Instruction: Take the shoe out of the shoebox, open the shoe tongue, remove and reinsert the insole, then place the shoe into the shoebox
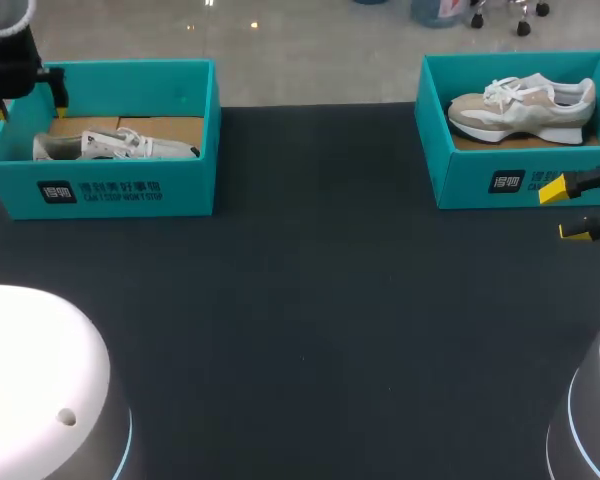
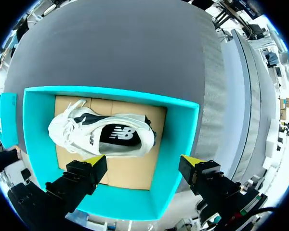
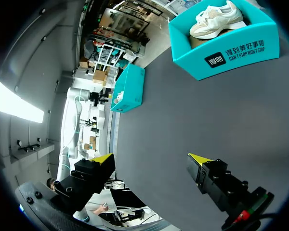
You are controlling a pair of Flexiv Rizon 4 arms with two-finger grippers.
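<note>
In the rectangular teal shoebox (image 2: 177, 144) lies a white laced shoe (image 2: 70, 131).

table (image 1: 310, 300) was a dark charcoal matte top, evenly lit edge to edge. past its far edge the floor (image 1: 310, 50) was pale and glossy, with small ceiling-light reflections on it. a wheeled chair base (image 1: 500, 12) stood on that floor beyond the far right corner. right wrist view: grey wall (image 3: 43, 57) with one bright strip of light (image 3: 14, 101), cluttered shelving (image 3: 125, 29) beyond the table.
</note>
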